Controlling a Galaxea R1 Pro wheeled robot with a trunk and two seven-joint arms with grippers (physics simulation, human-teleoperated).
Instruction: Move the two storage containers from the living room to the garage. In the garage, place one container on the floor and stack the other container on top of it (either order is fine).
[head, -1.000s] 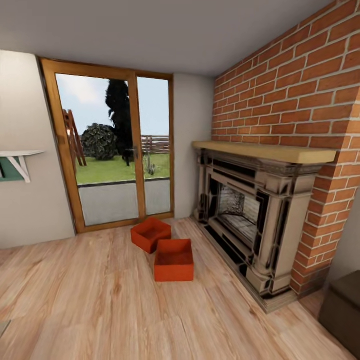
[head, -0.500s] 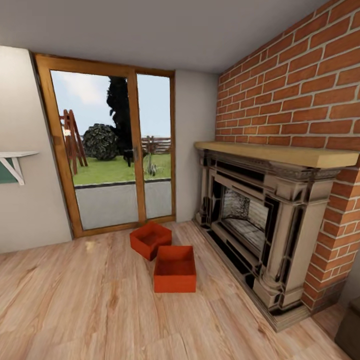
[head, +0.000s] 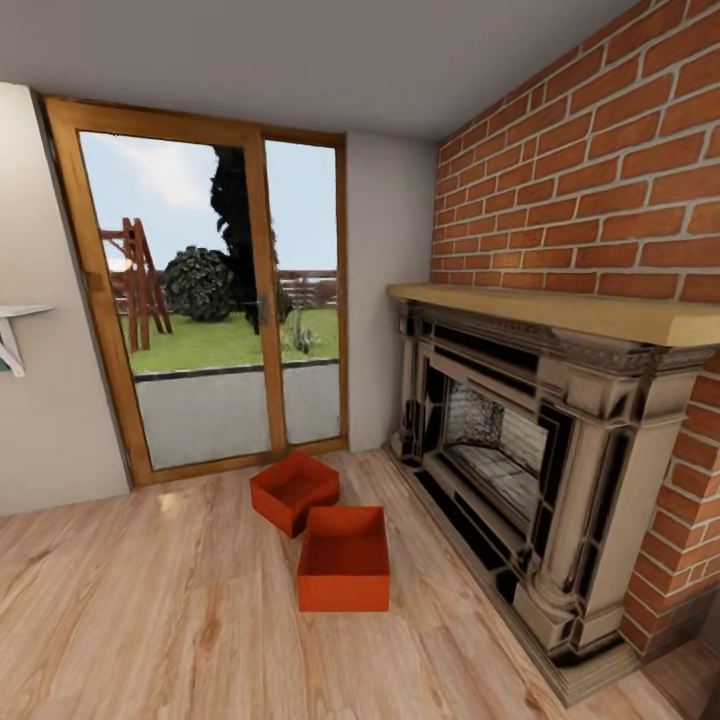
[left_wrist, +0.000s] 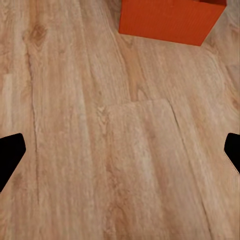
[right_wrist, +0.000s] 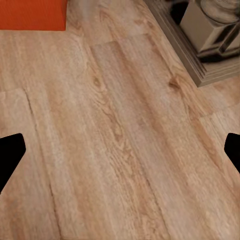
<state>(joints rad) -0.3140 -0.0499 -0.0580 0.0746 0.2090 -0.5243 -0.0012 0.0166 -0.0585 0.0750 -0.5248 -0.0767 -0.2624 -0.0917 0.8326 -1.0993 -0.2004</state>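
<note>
Two rust-red storage containers on the living-rm wood floor (head: 150, 620), betw. the glass doors (head: 215, 300) & fireplace (head: 510, 470): near bin (head: 344, 570) just touching far bin (head: 294, 490) at a corner, both upright, empty. My L gripper (left_wrist: 120, 152) & R gripper (right_wrist: 120, 152) spread wide over bare planks, holding nothing.

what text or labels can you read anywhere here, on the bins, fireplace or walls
None: no words, labels, brands or numbers can be read in these views.
Near storage container: plain rust-red walls, no marking.
Far storage container: plain as well.
Fireplace and brick wall: no lettering.
Glass doors: no sign or sticker visible.
</note>
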